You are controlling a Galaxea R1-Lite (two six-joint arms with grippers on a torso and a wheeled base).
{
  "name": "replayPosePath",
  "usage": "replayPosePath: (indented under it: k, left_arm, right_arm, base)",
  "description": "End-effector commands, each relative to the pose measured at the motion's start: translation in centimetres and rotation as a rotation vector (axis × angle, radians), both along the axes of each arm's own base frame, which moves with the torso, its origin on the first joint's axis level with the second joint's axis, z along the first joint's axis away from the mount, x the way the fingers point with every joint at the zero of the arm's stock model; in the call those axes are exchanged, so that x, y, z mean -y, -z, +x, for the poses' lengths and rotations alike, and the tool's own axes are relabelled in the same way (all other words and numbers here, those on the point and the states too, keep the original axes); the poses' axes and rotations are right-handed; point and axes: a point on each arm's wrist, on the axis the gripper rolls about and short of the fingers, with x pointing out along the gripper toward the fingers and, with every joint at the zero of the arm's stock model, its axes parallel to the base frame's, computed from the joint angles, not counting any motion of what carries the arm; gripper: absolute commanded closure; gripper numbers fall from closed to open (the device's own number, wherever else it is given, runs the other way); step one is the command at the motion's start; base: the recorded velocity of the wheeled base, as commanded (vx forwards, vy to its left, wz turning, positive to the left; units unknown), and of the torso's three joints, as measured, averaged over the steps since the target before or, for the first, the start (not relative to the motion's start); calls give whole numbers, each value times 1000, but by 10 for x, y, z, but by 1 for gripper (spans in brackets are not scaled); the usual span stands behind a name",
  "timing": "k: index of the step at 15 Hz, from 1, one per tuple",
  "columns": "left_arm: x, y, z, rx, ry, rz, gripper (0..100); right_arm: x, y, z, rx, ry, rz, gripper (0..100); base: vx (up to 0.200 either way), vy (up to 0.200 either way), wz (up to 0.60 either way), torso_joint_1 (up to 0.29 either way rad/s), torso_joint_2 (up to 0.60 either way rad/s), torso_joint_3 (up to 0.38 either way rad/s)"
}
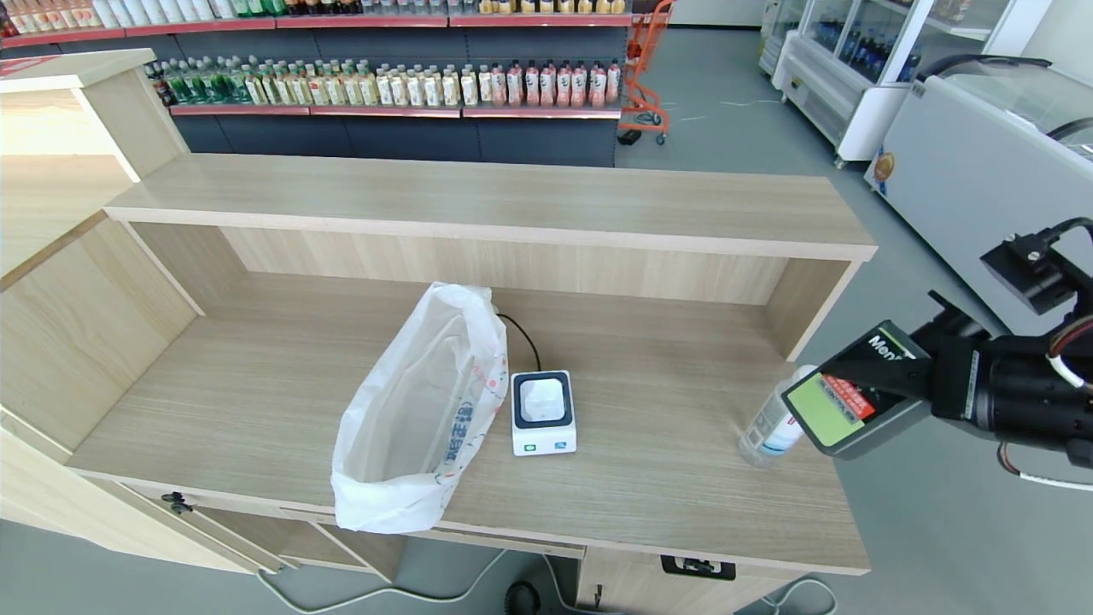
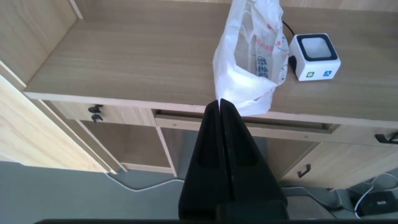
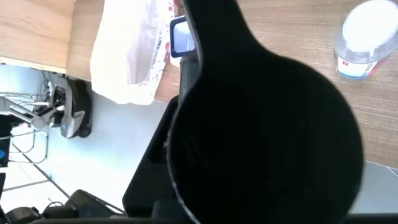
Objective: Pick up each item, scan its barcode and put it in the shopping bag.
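Right gripper (image 1: 918, 376) is clamped on one end of a dark box (image 1: 841, 397), its jaws only as wide as the box. The box has a green face and a red label and is held tilted in the air, off the counter (image 1: 640, 478) at its right end. From the head view it overlaps the bottle (image 1: 773, 423), and I can't tell whether the two touch. In the right wrist view a dark bulk hides the fingers.

The bottle is clear with a white cap (image 3: 367, 37) and stands on the counter close to the right edge, well apart from the scanner (image 1: 543, 412).

Left gripper (image 2: 221, 107) is fully closed, with the fingers pressed flat together and nothing between them. It hangs high in front of the counter's front edge, above the level of the bag (image 2: 252, 56), and touches nothing.

The bag (image 1: 418, 410) is white plastic and lies on the counter left of centre. Its mouth is open upward, and its near end sags slightly over the front edge.

The scanner is a small white cube with a dark-framed window on top. It sits just beside the bag on its right side. A black cable (image 1: 523, 335) runs from it toward the back of the counter.

Behind the counter are shelves of drinks (image 1: 384, 85), and freezers (image 1: 982, 145) stand to the right.
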Motion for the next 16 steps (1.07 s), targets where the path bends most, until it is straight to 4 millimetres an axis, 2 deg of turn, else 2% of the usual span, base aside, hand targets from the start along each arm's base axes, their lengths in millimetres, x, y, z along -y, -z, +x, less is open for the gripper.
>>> replayPosePath:
  k: [1, 5, 9, 12, 16]
  left_arm:
    - [0, 0, 0, 0, 0, 0, 100]
    - [0, 0, 0, 0, 0, 0, 100]
    - [0, 0, 0, 0, 0, 0, 100]
    - [0, 0, 0, -1, 0, 0, 100]
    - [0, 0, 0, -1, 0, 1, 100]
  right_arm:
    - [-4, 9, 4, -38, -15, -6, 100]
    - [-12, 2, -5, -4, -66, 5, 100]
    - [-10, 0, -16, 12, -71, 12, 100]
    - [-10, -1, -17, 16, -71, 13, 100]
    - [-10, 3, -7, 11, -38, 9, 100]
  base:
    - [0, 0, 0, 0, 0, 0]
    - [0, 0, 0, 0, 0, 0]
    - [0, 0, 0, 0, 0, 0]
    - [0, 200, 0, 2, 1, 4]
    - [0, 200, 0, 6, 4, 2]
